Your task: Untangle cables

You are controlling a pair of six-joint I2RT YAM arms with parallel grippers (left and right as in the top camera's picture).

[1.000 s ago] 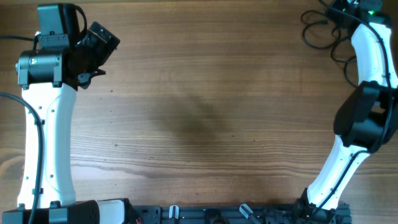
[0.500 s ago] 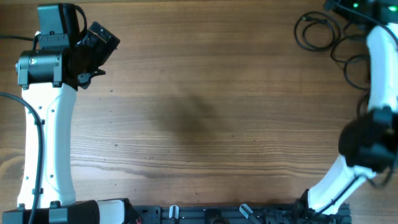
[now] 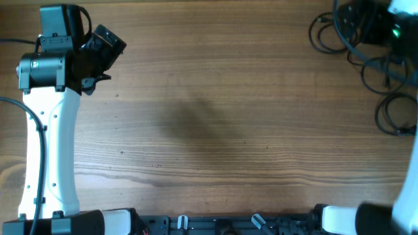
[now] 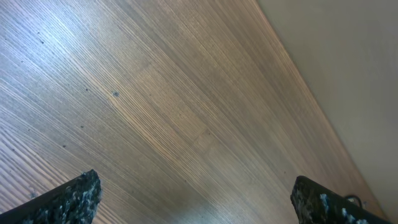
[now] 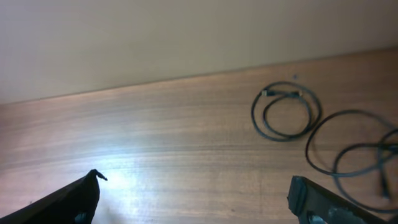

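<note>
My right end effector (image 5: 199, 202) is spread wide with nothing between its fingers, hovering over bare bench (image 5: 155, 155). Just beyond it to the right lie the cables (image 5: 309, 146): a few loose loops that cross one another and run out of the right edge of the wrist view. A small coil (image 5: 281, 93) lies apart from them, nearer the bench's far edge and the plain wall (image 5: 186, 37). From overhead they sit spread along the far right corner, more loose loops than a tight knot. I judge this is the approach to the next strand: I'd bring the right end effector down over one of the crossing loops, close on a single cord and draw it clear. My left end effector (image 4: 196, 202) is also open and empty over bare wood at the far left, well apart from the cables, so it would need to cross over to pin anything.
</note>
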